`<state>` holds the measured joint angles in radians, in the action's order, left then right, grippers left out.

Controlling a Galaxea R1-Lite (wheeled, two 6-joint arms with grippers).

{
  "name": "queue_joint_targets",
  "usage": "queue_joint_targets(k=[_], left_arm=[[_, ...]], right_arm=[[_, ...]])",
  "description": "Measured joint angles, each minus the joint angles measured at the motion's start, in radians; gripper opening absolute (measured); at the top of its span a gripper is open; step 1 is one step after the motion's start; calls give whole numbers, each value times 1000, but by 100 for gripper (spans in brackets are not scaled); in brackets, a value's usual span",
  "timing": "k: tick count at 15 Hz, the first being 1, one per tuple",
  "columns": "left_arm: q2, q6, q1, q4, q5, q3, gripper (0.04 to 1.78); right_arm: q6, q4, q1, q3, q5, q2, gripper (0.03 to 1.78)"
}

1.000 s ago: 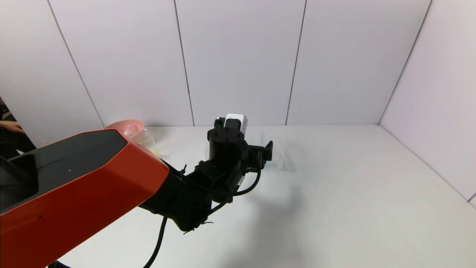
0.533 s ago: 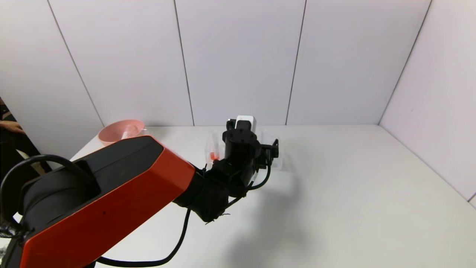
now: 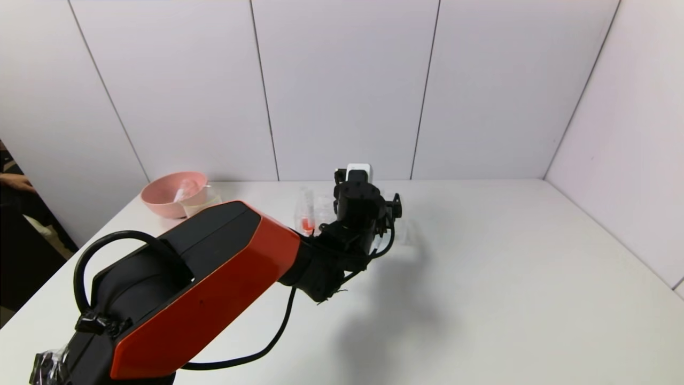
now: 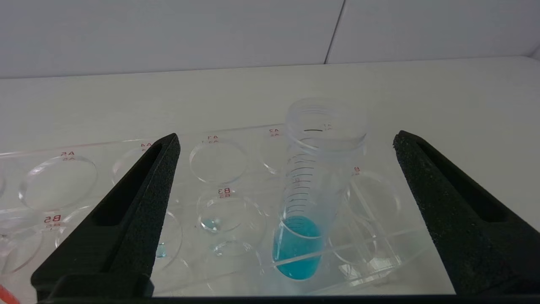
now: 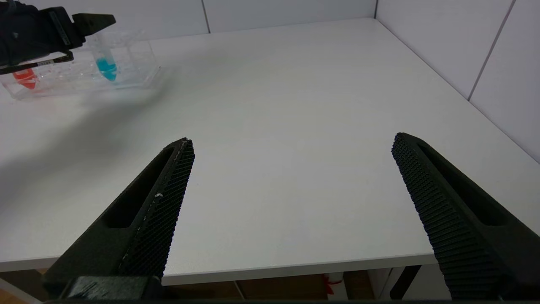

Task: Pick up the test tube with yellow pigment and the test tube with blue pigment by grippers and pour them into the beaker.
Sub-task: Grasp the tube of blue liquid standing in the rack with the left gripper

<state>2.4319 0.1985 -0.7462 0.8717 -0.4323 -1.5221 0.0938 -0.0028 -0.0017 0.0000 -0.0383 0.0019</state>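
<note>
Left wrist view: you see the left gripper (image 4: pixel 284 177) spread wide with nothing in it, its two fingers (image 4: pixel 126 219) standing either side of the blue tube (image 4: pixel 312 198), neither one touching it.
Step in hand: you are lining up on the blue tube, by my reading; nothing is lifted yet.
Blue tube: it stands upright in the clear rack (image 4: pixel 219 202), mouth open, a little blue liquid at its tip, sitting right of centre between the fingers.
Next move: you would need to shift right to centre the tube, come forward, and close on the wall below the threaded rim, gently, since a slim clear tube can slip or tilt.
Yellow tube: you cannot pick it out in any view; do not assume where it is.
Beaker: a clear cup (image 3: pixel 200 202) sits just beside the pink bowl (image 3: pixel 171 193) at the far left of the table (image 3: pixel 481 278); it looks like the beaker, though it is hard to be sure.
Red tube: it stands at the left end of the rack (image 5: pixel 25 79), well apart from the blue one; leave it.
In the way: empty rack holes only; the rack may lift along with the tube if the tube binds.
Right gripper (image 5: pixel 291 198): wide apart, holding nothing, idle over the near right of the table.
</note>
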Motion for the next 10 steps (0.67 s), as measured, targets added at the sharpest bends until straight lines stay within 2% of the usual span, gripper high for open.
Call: queue_joint_targets(k=[6,8,10], left_arm=[[30,-1,6,-35,-7,-36,174],[31,0,7,-35,-6,-36,162],[30,0,6,-35,-7,-35,140]], right_arm=[[0,0,0,0,0,0,171],[0,0,0,0,0,0,171],[0,0,0,0,0,0,171]])
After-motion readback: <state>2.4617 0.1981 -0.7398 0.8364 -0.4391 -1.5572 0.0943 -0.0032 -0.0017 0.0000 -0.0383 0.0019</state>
